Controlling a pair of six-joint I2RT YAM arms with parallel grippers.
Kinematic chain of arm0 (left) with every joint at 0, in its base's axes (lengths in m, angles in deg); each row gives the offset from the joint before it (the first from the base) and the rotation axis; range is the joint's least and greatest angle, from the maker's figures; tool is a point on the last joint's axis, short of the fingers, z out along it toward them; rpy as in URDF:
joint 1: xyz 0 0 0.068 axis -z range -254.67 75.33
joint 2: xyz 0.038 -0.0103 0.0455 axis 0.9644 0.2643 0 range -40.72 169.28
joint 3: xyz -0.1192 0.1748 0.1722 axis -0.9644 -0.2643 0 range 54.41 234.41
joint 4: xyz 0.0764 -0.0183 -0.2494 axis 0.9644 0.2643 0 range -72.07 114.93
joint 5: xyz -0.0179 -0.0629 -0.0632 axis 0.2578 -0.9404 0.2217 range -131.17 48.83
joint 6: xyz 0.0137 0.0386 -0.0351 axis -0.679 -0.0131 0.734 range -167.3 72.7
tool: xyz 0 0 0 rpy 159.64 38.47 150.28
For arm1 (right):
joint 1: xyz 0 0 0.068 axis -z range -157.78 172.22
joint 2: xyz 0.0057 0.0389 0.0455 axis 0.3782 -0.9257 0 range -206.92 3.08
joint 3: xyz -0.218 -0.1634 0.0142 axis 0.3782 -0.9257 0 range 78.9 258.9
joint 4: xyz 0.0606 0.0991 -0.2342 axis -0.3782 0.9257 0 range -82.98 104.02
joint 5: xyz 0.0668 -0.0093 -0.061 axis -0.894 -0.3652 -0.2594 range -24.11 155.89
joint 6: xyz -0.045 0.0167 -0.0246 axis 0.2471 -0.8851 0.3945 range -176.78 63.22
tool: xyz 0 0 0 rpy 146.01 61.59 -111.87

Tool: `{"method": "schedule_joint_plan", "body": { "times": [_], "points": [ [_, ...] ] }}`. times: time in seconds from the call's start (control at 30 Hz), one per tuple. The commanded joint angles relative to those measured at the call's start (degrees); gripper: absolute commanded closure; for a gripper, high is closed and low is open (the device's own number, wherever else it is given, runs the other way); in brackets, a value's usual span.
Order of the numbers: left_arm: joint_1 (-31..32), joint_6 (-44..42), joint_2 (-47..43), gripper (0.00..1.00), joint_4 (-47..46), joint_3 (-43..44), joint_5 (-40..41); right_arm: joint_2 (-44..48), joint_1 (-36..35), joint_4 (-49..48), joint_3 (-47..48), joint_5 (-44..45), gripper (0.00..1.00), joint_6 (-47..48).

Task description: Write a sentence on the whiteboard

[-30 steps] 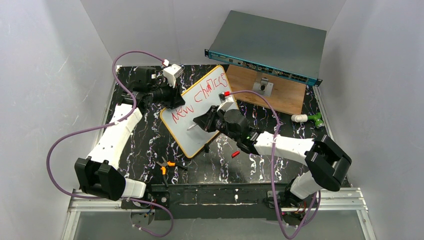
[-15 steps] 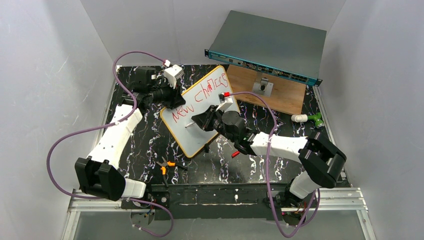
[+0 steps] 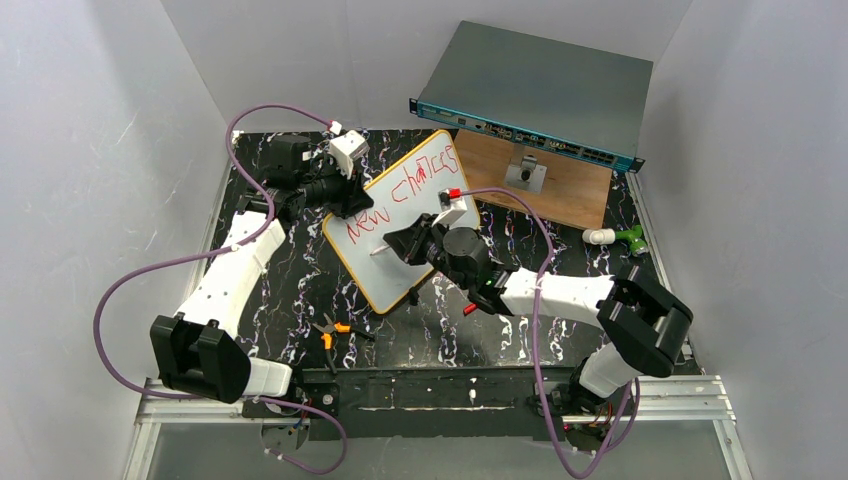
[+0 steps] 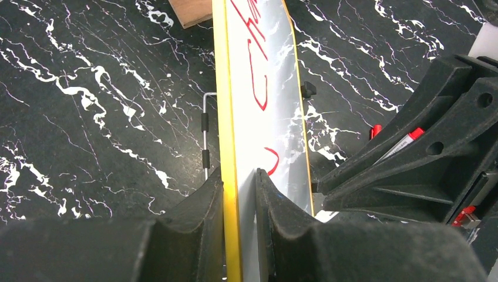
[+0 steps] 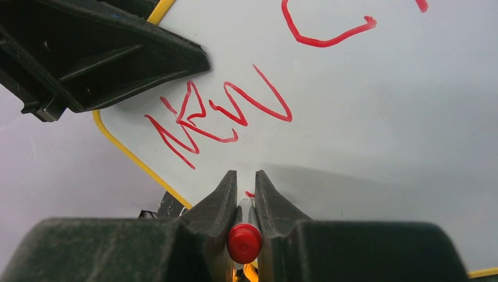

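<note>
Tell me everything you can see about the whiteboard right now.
The whiteboard is a glossy white rounded rectangle with a thin yellow-orange rim and small black clip feet, standing tilted on the black marbled table. Red handwriting reading roughly "New chances" runs along its top. The left gripper clamps its edge; the right gripper holds a marker tip against its face.

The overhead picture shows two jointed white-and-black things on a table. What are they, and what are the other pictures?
They are two robot arms, each ending in a two-finger gripper. The overhead view looks down from behind them; the others come from wrist cameras. On the black marbled table lie orange-handled pliers, a wooden board and a grey box. The left gripper holds the whiteboard tilted, by its rim. The right gripper holds a red-ended marker, tip at the board below the red writing.
</note>
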Motion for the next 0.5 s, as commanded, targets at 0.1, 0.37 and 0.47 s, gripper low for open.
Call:
{"method": "schedule_joint_plan", "body": {
  "times": [0.1, 0.37, 0.47],
  "points": [
    [0.6, -7.4, 0.5, 1.00, 2.9, -2.6, 4.1, -1.0, -1.5, -3.4, 1.4, 3.4, 0.99, 1.3],
    [0.6, -7.3, -0.2, 1.00, 3.0, -3.2, 3.9, -1.2, -3.3, -1.4, 0.2, 5.1, 0.99, 0.8],
    [0.6, -7.2, -0.4, 1.00, 3.0, -3.3, 3.9, -0.9, -3.4, 0.0, -0.6, 6.3, 0.99, 0.2]
  ]
}}
